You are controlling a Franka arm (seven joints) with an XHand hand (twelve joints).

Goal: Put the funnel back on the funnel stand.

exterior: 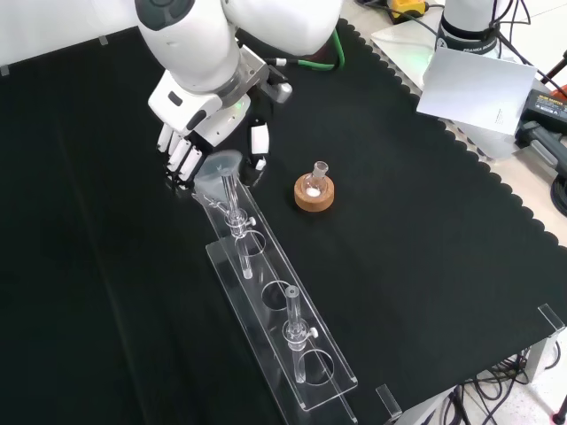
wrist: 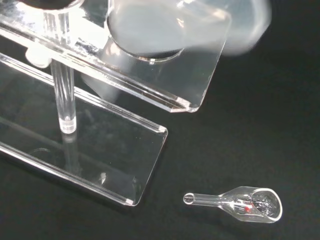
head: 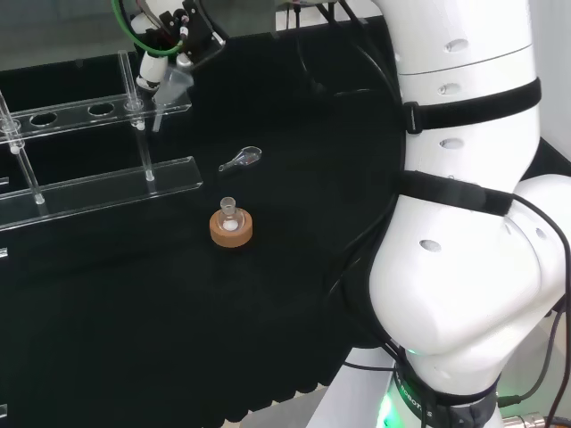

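One clear plastic funnel [exterior: 223, 166] sits in the clear acrylic funnel stand beside the black-and-white hand [exterior: 188, 146]; keep its stem upright, seated in the end hole, then move the hand away slowly.

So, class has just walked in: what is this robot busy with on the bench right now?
The robot hand is at the end of the clear funnel stand, with the funnel sitting in the end hole, stem pointing down. Its fingers are close around the funnel's cup; whether they touch it is hard to tell. Nearby on the black cloth stand a small flask in a cork ring and a little glass scoop lying on its side.
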